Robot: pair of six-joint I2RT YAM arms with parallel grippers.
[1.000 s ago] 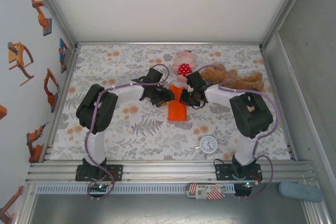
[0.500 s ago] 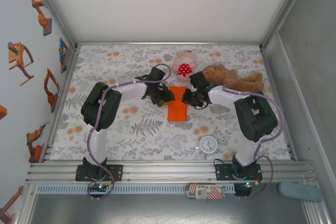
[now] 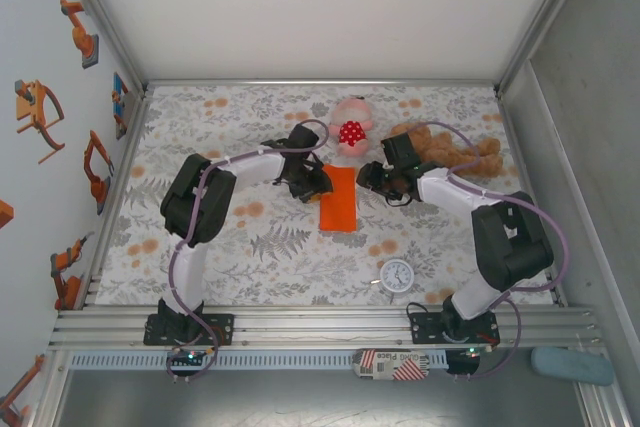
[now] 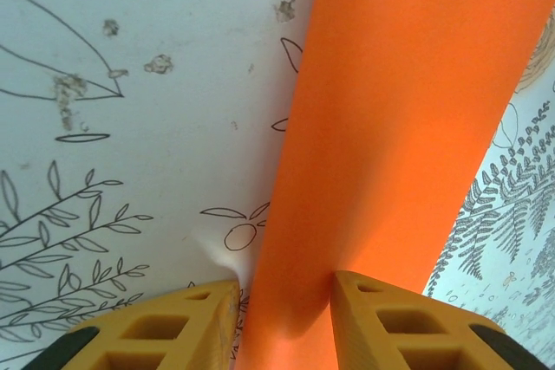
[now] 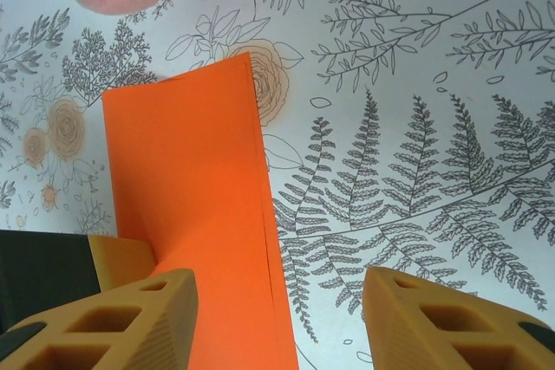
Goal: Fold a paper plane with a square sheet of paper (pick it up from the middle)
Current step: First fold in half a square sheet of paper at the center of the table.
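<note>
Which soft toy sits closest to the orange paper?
The pink plush toy with red spots, just beyond the paper; the brown teddy bear lies farther right.

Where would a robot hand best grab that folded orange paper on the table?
Probably midway along a long edge of the orange paper, coming in low from the side. It lies flat and thin, so there is nothing to pinch from above; mid-edge keeps the long strip from drooping.

White wall [image 3: 300,7], floral tablecloth [image 3: 250,257], aluminium rails [image 3: 320,325]
</note>
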